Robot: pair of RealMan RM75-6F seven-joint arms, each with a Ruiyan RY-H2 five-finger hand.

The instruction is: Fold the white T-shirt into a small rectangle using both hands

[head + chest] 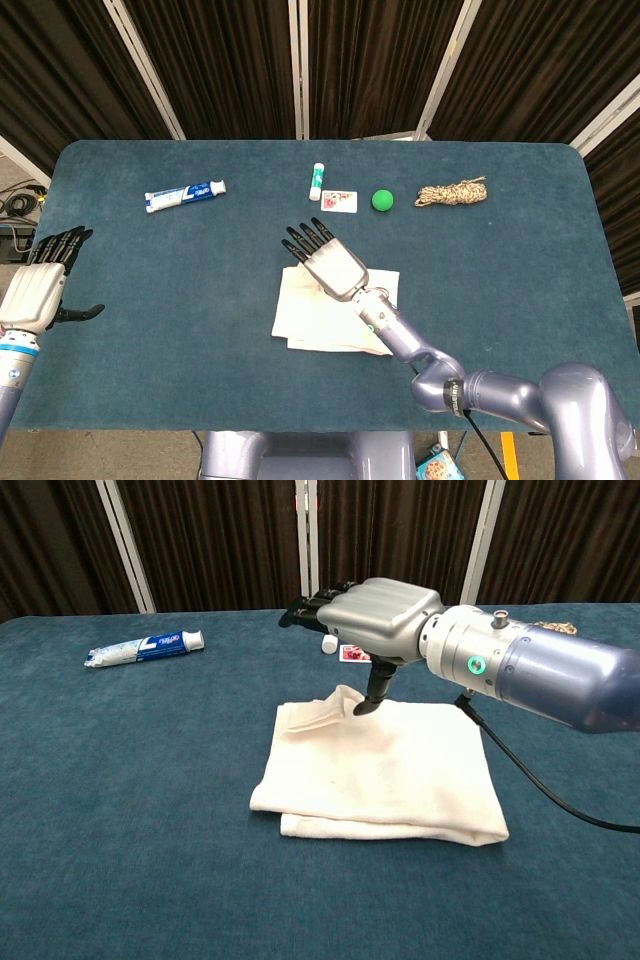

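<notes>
The white T-shirt (318, 316) lies folded into a rough rectangle at the middle of the table, also seen in the chest view (385, 780). My right hand (326, 259) hovers over its far edge with the fingers stretched flat and apart, holding nothing. In the chest view the right hand (378, 610) has its thumb pointing down, the tip at a raised, rumpled fold of cloth (318, 712) on the shirt's far left corner. My left hand (42, 281) stays open at the table's left edge, far from the shirt; the chest view does not show it.
Along the far side of the teal table (150, 300) lie a toothpaste tube (185, 195), a small white tube (316, 180), a picture card (339, 201), a green ball (382, 200) and a rope bundle (451, 192). Dark curtains stand behind.
</notes>
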